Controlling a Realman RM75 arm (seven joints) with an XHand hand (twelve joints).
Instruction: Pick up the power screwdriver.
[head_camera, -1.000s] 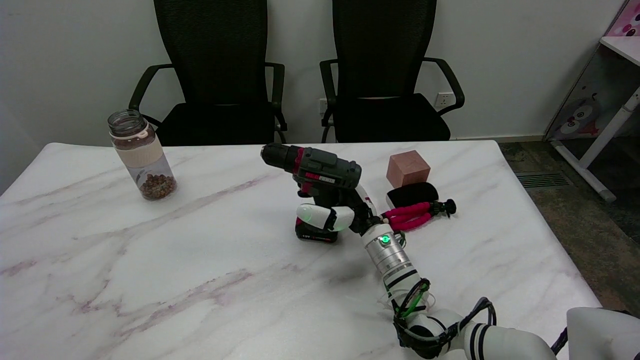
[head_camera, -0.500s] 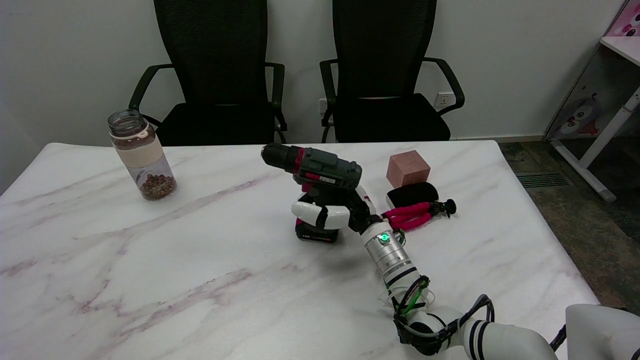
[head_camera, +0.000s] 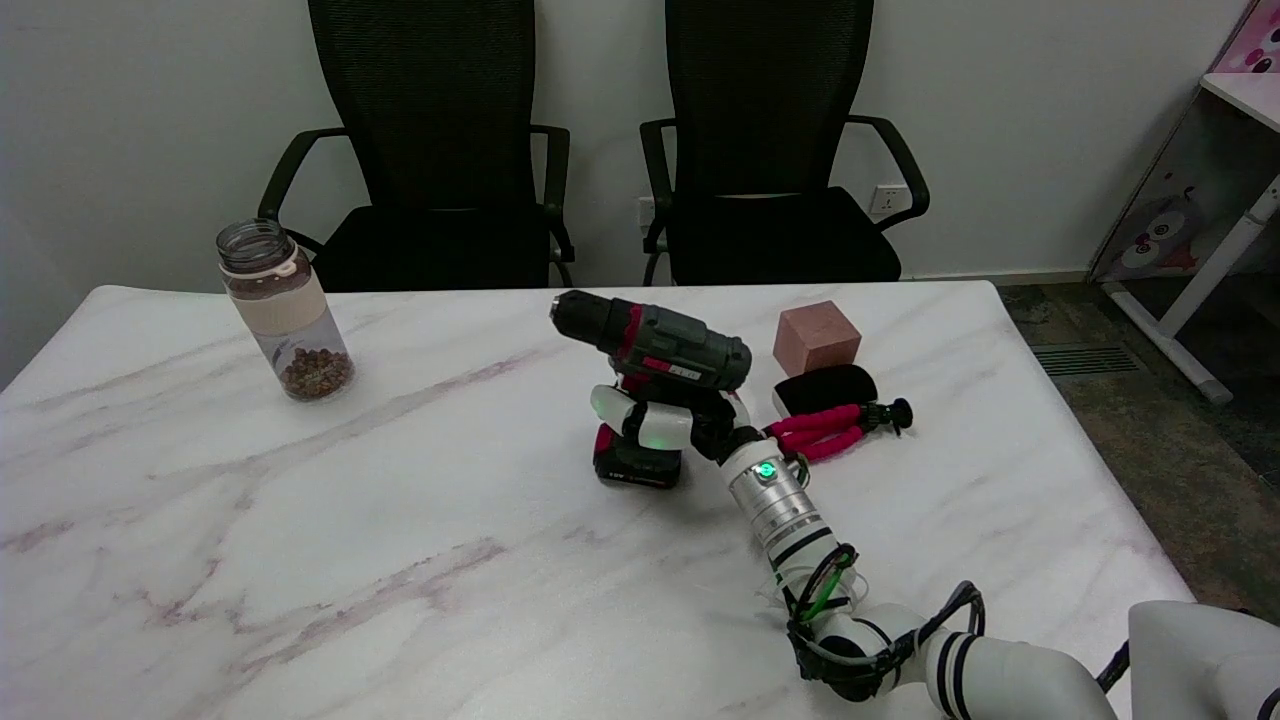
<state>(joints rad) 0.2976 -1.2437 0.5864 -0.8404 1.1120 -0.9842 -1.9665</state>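
Observation:
The power screwdriver (head_camera: 655, 345) is dark grey and black with red trim and a black battery foot, standing near the middle of the marble table (head_camera: 300, 520), chuck pointing left and slightly tilted. My right hand (head_camera: 665, 420) wraps its white fingers (head_camera: 640, 418) around the screwdriver's handle, just under the body. The handle itself is mostly hidden by the fingers. The battery foot (head_camera: 638, 468) sits at or just above the tabletop; I cannot tell whether it touches.
A clear jar (head_camera: 284, 310) with brown beads stands at the far left. Right of the screwdriver lie a pink cube (head_camera: 816, 337), a black pouch (head_camera: 826, 387) and a small pink-legged tripod (head_camera: 835, 428). Two black chairs (head_camera: 760, 150) stand behind the table.
The hand closed more tightly on the handle, and the screwdriver shifted right and tilted slightly, its chuck end moving right with it.

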